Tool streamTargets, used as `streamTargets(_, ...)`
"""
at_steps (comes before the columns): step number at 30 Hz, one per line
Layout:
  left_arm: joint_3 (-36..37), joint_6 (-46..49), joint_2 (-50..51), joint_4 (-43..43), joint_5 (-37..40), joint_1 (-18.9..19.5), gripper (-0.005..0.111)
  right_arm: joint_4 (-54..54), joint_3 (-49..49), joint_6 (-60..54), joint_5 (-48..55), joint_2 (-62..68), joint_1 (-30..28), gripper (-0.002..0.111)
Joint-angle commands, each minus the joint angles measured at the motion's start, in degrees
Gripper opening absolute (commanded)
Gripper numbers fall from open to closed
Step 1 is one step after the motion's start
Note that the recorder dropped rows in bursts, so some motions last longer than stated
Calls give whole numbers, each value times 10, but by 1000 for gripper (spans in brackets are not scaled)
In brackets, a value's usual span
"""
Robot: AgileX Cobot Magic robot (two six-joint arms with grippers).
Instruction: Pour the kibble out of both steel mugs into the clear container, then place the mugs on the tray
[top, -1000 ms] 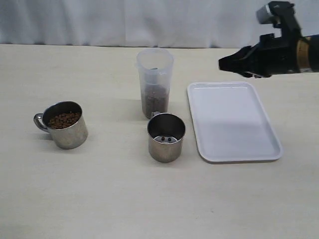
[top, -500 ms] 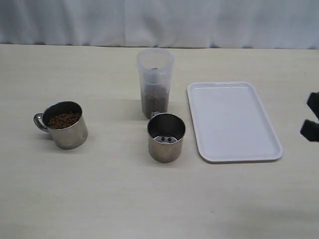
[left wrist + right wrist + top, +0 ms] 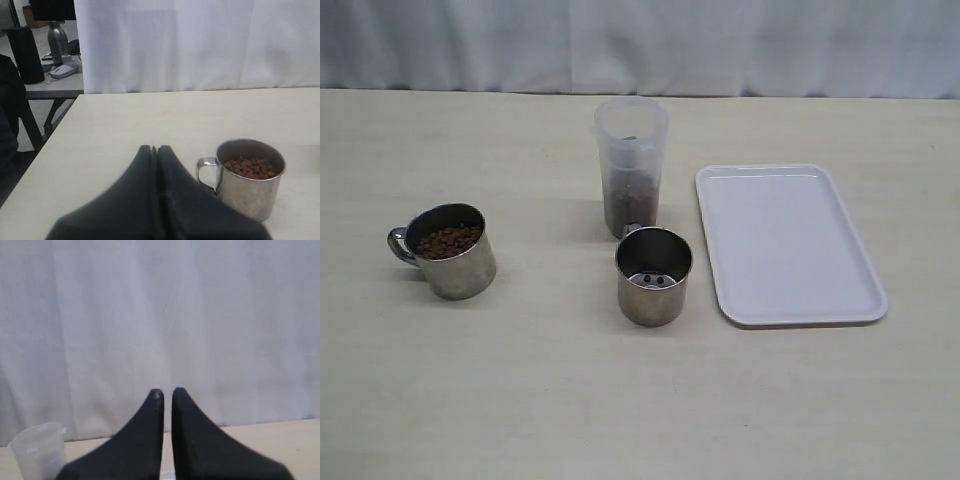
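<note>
One steel mug (image 3: 450,252) full of kibble (image 3: 448,240) stands on the left of the table. A second steel mug (image 3: 653,277) in the middle holds only two stray pellets. Right behind it is the clear container (image 3: 631,165), with kibble (image 3: 630,205) in its lower part. The white tray (image 3: 785,243) lies bare to the right. Neither arm shows in the exterior view. My left gripper (image 3: 154,148) is shut and empty, well short of the full mug (image 3: 250,179) and higher up. My right gripper (image 3: 164,391) is shut on nothing, raised, with the container's rim (image 3: 37,450) off to one side.
A white curtain (image 3: 640,45) hangs along the table's back edge. Beyond the table's side edge, the left wrist view shows another desk (image 3: 50,87) with a silver bottle (image 3: 57,40) and a mouse on it.
The right arm has pulled away from above the tray and left the exterior view on the right. Its jaws have closed. The mugs, container and tray have not moved.
</note>
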Motion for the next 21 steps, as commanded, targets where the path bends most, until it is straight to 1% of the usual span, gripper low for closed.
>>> streamTargets(1,2,-1,-1,-2,-6,-1,0,2,2,4,7,-30,-2,5)
streamTargets(8,2,-1,-1,-2,-6,-1,0,2,2,4,7,-30,-2,5)
streamTargets(9,2,-1,-1,-2,-6,-1,0,21,2,-19,23,-30,-2,5)
streamTargets(10,2,-1,-1,-2,-6,-1,0,69,2,-76,43,-30,-2,5)
streamTargets(11,2,-1,-1,-2,-6,-1,0,218,2,-215,104,-30,-2,5)
streamTargets(13,2,-1,-1,-2,-6,-1,0,343,2,-377,178,-30,-2,5)
streamTargets(14,2,-1,-1,-2,-6,-1,0,379,2,-447,210,-30,-2,5)
streamTargets(16,2,-1,-1,-2,-6,-1,0,400,2,-505,244,-30,-2,5)
streamTargets(21,2,-1,-1,-2,-4,-1,0,410,2,-504,250,-30,-2,5)
